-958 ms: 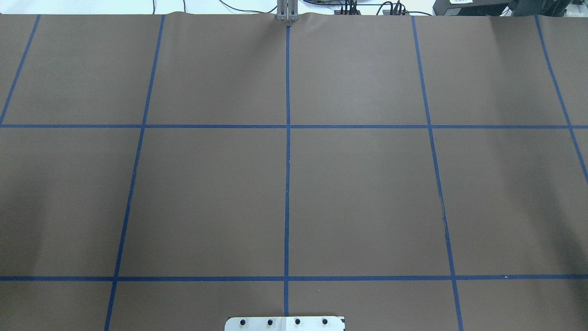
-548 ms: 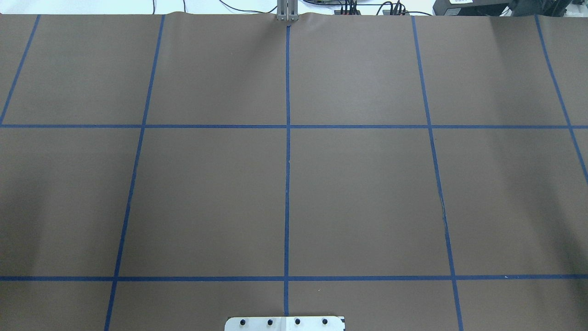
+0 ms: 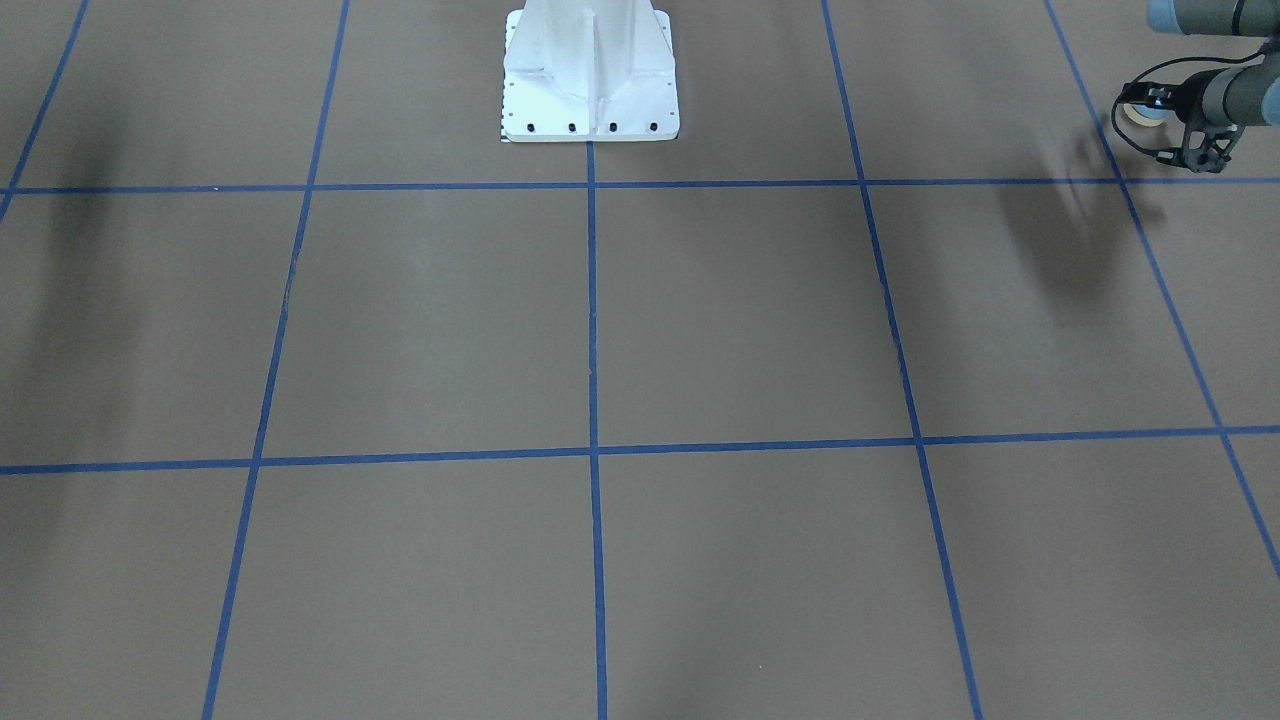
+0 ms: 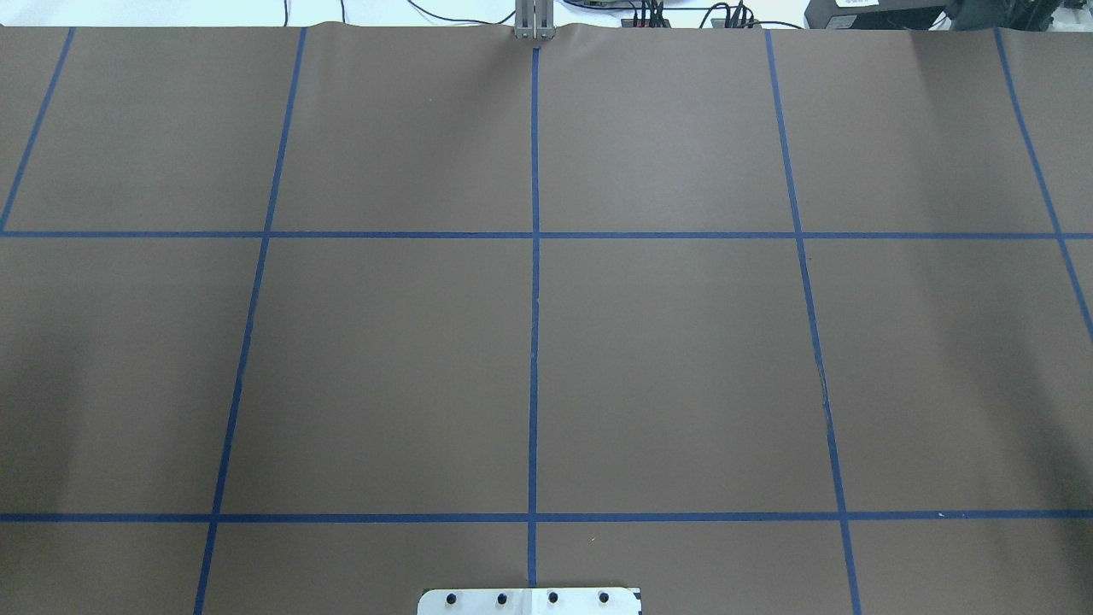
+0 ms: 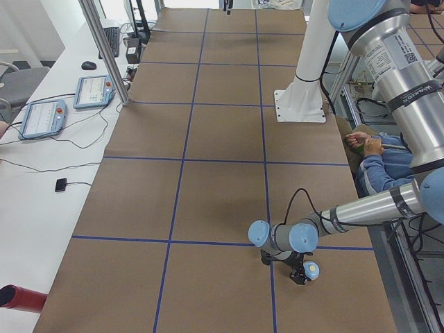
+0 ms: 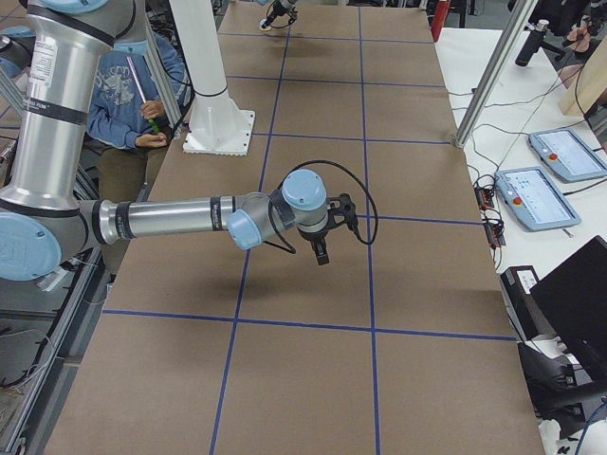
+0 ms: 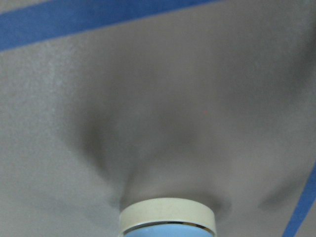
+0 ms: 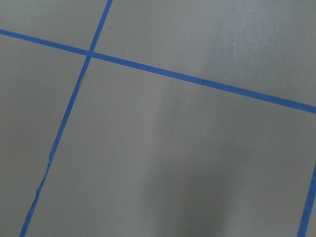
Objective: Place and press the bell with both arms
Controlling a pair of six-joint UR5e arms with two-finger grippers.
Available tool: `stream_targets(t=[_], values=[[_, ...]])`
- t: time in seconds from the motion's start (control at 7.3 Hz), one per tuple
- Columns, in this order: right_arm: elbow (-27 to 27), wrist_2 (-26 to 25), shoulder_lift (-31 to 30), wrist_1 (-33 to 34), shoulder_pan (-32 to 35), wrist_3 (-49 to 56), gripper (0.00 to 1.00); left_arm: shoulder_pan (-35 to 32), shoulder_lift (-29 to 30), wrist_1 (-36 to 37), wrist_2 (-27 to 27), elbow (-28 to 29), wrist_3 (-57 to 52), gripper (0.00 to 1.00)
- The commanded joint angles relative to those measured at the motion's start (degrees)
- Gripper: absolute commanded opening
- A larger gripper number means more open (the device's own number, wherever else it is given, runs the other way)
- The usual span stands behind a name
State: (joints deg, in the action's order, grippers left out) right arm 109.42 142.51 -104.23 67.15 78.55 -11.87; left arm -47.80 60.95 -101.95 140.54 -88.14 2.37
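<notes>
The bell [image 3: 1136, 113], light blue with a cream base rim, sits by my left gripper [image 3: 1150, 105] at the table's left end, close to the robot's side. The gripper is open and hangs just above the brown mat. The bell also shows in the exterior left view [image 5: 311, 270] and at the bottom of the left wrist view [image 7: 168, 217], rim facing forward. My right gripper [image 6: 322, 254] hangs above the mat near the table's middle right. It shows in the exterior right view and is open.
The white bolted pedestal [image 3: 590, 80] stands at the robot's edge. Blue tape lines [image 4: 534, 342] divide the brown mat into squares. A seated person [image 5: 378, 163] is behind the table beside the pedestal. Teach pendants [image 5: 90, 90] lie on the side table.
</notes>
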Motion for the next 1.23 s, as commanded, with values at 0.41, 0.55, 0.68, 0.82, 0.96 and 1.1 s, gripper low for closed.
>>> stream_targets(t=[0.41,0.55,0.68,0.82,0.96,1.1], values=[[0.0,0.0,0.0,0.0,0.0,0.0,1.0,0.3,0.1,-1.0,-0.2,1.9,0.0,0.97],[0.0,0.0,-0.1,0.0,0.0,0.0,1.0,0.4,0.2,-1.0,-0.2,2.0,0.0,0.97],[0.0,0.0,-0.2,0.0,0.0,0.0,1.0,0.4,0.3,-1.4,-0.1,2.1,0.0,0.97],[0.0,0.0,-0.2,0.0,0.0,0.0,1.0,0.6,0.4,-1.5,-0.1,2.2,0.0,0.9],[0.0,0.0,-0.2,0.0,0.0,0.0,1.0,0.6,0.4,-1.5,-0.1,2.2,0.0,0.69],[0.0,0.0,-0.2,0.0,0.0,0.0,1.0,0.8,0.4,-1.6,-0.2,2.5,0.0,0.53]])
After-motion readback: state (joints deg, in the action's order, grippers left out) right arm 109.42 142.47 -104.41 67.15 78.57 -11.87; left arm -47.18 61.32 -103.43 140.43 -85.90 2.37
